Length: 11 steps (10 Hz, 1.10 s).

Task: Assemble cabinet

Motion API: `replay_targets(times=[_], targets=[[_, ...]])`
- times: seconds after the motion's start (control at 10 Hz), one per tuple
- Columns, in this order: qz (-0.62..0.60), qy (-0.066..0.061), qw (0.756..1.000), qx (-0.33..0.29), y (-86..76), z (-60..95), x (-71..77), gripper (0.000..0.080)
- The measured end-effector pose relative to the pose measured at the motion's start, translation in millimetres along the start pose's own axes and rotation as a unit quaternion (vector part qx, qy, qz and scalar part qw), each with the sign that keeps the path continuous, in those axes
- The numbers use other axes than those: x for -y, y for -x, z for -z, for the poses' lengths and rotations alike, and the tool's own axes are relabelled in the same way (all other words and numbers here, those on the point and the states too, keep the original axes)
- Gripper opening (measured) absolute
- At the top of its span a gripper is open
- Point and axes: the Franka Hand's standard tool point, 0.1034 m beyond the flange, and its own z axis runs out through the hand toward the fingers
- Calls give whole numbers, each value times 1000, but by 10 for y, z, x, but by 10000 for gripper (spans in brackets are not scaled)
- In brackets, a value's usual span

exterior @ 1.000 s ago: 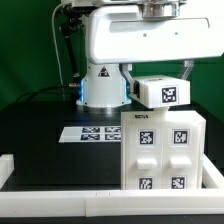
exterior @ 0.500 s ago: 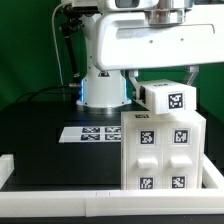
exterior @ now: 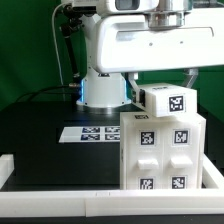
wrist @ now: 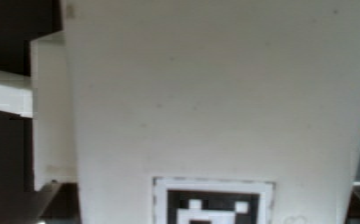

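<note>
Black table (exterior: pixel 40 140) with the large white cabinet (exterior: pixel 160 150) standing at the exterior view's right; small tagged drawer block (exterior: pixel 166 98) tilted at its top, under the arm (exterior: pixel 140 45). Probably light, stiff, slick plastic, best pinched across flat sides. Fingers of the gripper visible, holding the block across its sides

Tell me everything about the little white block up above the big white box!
The small white block looks like smooth plastic. It is boxy, with a black-and-white square tag on its front. It sits slightly tilted just above the top of the cabinet, toward the exterior view's right. The gripper holds it from above, a dark finger at each side. Whether its underside touches the cabinet cannot be told.
</note>
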Motion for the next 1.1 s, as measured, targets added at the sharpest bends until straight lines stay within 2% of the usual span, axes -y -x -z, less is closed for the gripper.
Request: replay_targets(times=[0.7,1.1], targets=[[-12,0,1000,-1,0,2,1,561],[-148,-1,989,-6,1,-2,11,561]])
